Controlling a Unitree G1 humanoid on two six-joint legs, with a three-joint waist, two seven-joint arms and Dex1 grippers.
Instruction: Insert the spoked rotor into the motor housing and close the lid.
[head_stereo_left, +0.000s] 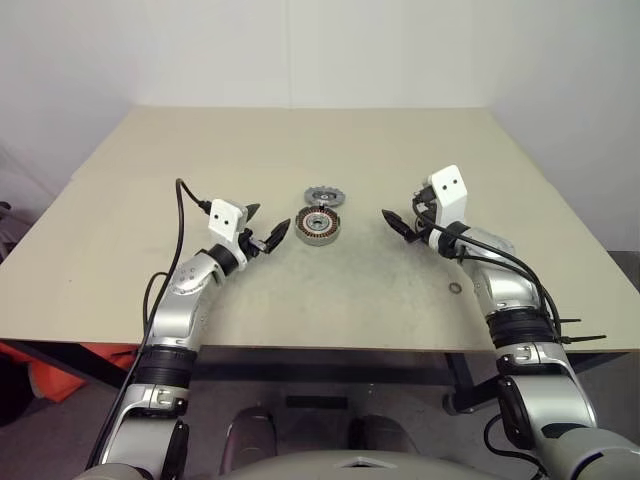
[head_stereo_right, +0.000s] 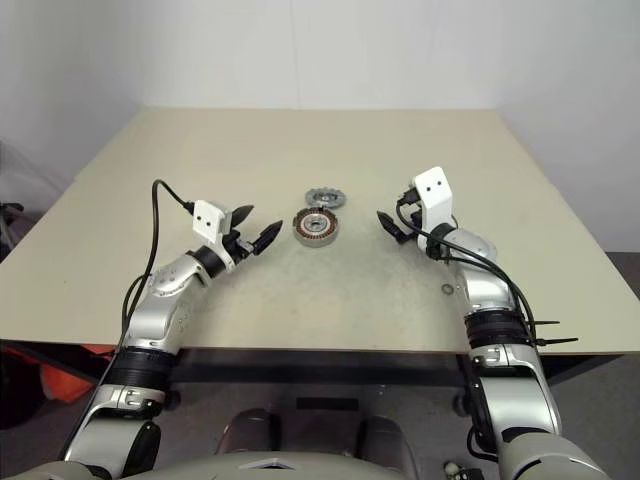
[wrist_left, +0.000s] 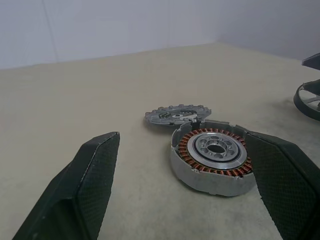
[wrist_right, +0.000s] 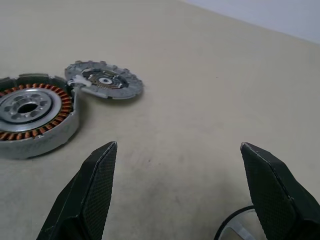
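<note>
Motor housing (head_stereo_left: 319, 226) sits mid-table w/ windings up, ready to receive; lid lies touching its far edge. Left gripper (head_stereo_left: 265, 226) and right gripper (head_stereo_left: 401, 221) flank it, both wide open, empty (poised for pickup, prob.).

Motor housing (head_stereo_left: 319, 226) on table (head_stereo_left: 120, 240), between left gripper (head_stereo_left: 265, 226) and right gripper (head_stereo_left: 400, 221); lid just behind housing, touching it

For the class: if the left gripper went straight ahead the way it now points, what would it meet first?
Probably the motor housing: it lies just ahead between the open left gripper's fingers, though depth is hard to judge.
</note>
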